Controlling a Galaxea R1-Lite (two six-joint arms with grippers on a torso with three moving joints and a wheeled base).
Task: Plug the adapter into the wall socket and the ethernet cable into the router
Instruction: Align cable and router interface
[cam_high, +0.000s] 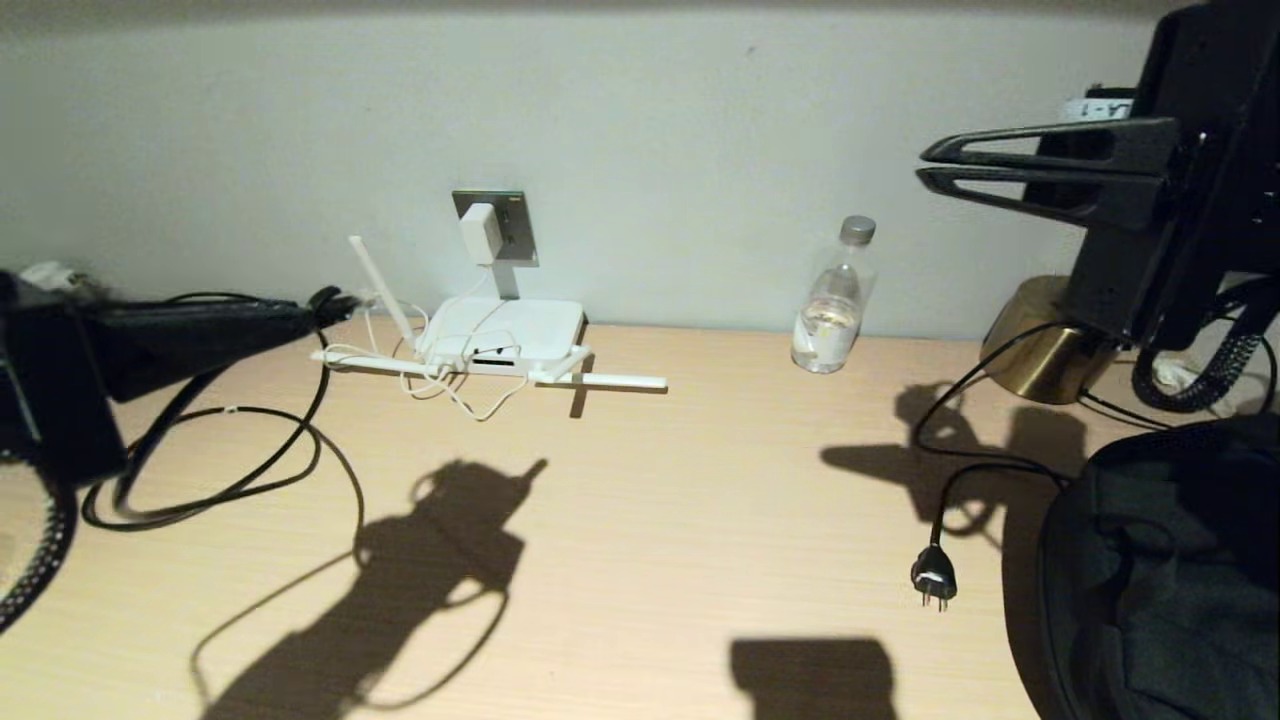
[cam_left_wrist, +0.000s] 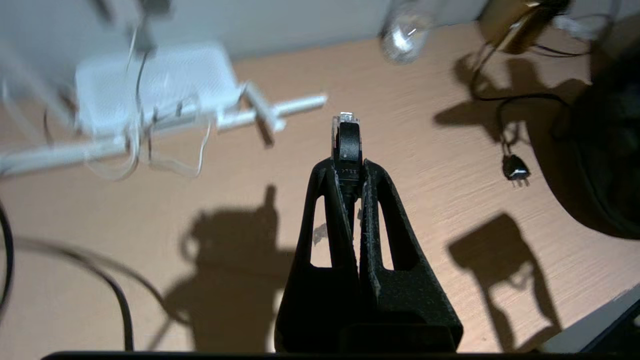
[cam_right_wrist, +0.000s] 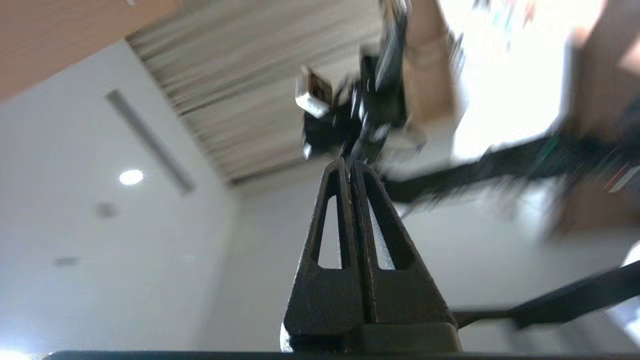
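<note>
Closest to the head camera: dark bag (cam_high: 1160, 570) at the right edge, and beside it a black two-pin plug (cam_high: 933, 577) on its own cord, lying loose on the desk (cam_high: 700, 520), not part of the job.

Left gripper (cam_left_wrist: 348, 165) is clamped tight on the ethernet cable (cam_left_wrist: 347, 142) just behind the plug, so the clear clip end sticks out past the fingertips, free to go into a port. Long axis of the plug runs in line with the fingers, tip pointing across the desk toward the wall side, roughly toward the router (cam_high: 500, 335) but off to one side of it, well apart from the ports. Rest of the cable loops slack on the desk at the left.

Adapter (cam_high: 479, 232) already sits in the wall socket (cam_high: 505, 225), flat against the plate, its thin white cord dropping to the router below. Router lies flat against the wall, port edge facing out toward the robot, antennas splayed sideways along the desk.

Right gripper (cam_high: 930, 165) is up high at the right, fingers pressed together on nothing, level and pointing left, clear of the work. Water bottle (cam_high: 835, 300) and brass base (cam_high: 1040, 340) stand by the wall.

Judgement: adapter done; cable insertion left, needs lining up with a port slot.
</note>
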